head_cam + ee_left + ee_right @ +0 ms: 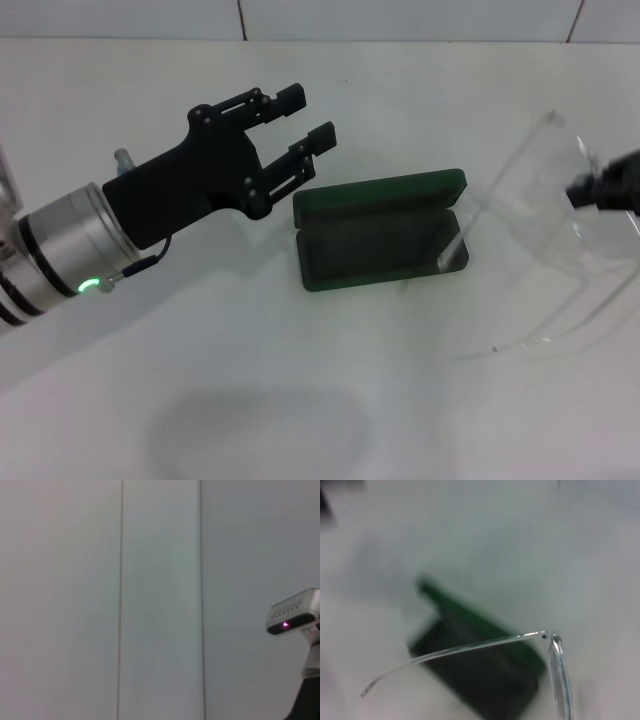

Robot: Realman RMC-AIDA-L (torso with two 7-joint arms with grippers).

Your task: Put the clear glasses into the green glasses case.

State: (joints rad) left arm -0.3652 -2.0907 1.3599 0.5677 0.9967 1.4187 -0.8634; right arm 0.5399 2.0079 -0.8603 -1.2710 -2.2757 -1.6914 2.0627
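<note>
While the green glasses case (385, 232) lies open on the white table (250, 400), the clear glasses (545, 250) hang above its right end.
Right gripper (610, 190) pinches their frame; left gripper (300, 125), fingers parted and empty, hovers left of the case.

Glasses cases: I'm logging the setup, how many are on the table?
1. The green glasses case lies open mid-table, between the left gripper and the right gripper holding the clear glasses. None other visible.
</note>
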